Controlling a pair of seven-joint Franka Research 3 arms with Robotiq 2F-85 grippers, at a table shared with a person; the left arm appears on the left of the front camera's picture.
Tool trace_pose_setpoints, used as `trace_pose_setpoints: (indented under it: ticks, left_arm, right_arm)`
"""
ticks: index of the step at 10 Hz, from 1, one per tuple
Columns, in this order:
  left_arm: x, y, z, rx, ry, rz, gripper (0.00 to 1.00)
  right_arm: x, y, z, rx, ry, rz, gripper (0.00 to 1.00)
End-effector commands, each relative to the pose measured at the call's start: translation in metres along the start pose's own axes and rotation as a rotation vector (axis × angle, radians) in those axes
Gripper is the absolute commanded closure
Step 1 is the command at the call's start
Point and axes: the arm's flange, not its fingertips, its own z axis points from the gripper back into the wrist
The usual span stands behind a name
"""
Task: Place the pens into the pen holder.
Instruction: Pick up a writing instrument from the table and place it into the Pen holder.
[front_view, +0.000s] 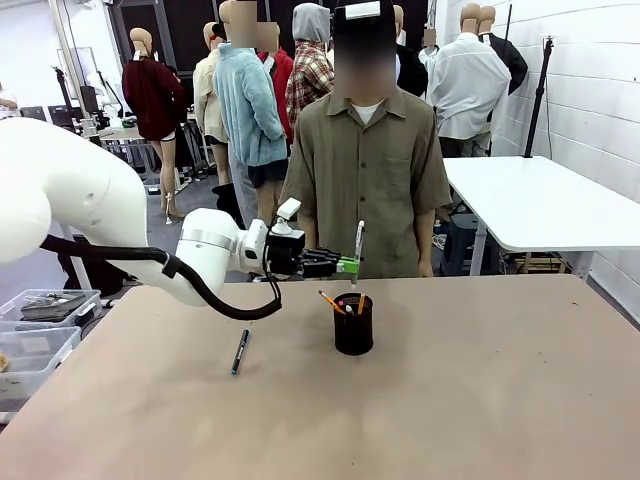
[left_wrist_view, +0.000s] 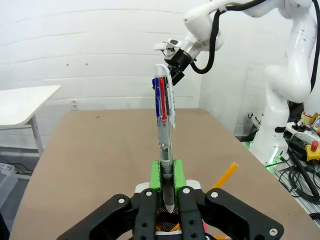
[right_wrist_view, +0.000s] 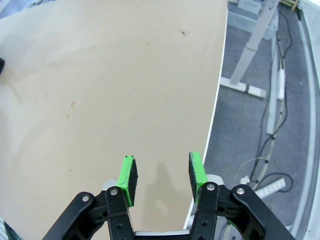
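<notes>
Now the left fingers (front_view: 346, 265) are closed on the clear pen (front_view: 358, 238) and grip it low on its barrel. The pen stands upright directly above the pen holder (front_view: 353, 328), with its tip pointing down to the opening. In the left wrist view these fingers (left_wrist_view: 156, 176) press the pen (left_wrist_view: 164, 115) between the green pads; blue and red parts show inside its clear barrel.

Two orange pencils (front_view: 329, 299) already lean inside the pen holder. A dark pen (front_view: 240, 351) lies flat on the table (front_view: 500, 400), to the left of the pen holder and a little nearer to the robot. A person (front_view: 365, 170) stands behind the pen holder, at the far side of the table.

The right fingers (right_wrist_view: 129, 175) stand apart with nothing between them, over the table's edge (right_wrist_view: 100, 100); I cannot tell how far they are from the pen holder.
</notes>
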Motion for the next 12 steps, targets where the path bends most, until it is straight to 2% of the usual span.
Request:
trace_pose_setpoints:
  ticks: [1, 7, 8, 11, 12]
  left_arm:
    - [-0.006, 0.009, -0.007, -0.025, 0.039, 0.016, 1.00]
    - [-0.026, 0.010, -0.006, -0.020, 0.069, 0.040, 1.00]
    - [-0.028, 0.010, -0.005, -0.021, 0.069, 0.041, 0.93]
    - [-0.018, 0.001, 0.002, -0.002, 0.068, 0.015, 0.33]
    - [-0.010, -0.007, 0.007, 0.008, 0.075, 0.003, 0.22]
  right_arm:
    - [0.000, 0.000, -0.002, -0.009, 0.010, 0.006, 0.46]
    - [0.000, 0.000, -0.002, -0.009, 0.010, 0.006, 0.46]
    - [0.000, 0.000, -0.002, -0.009, 0.010, 0.006, 0.46]
    - [0.000, 0.000, -0.002, -0.009, 0.010, 0.006, 0.46]
    - [0.000, 0.000, -0.002, -0.009, 0.010, 0.006, 0.46]
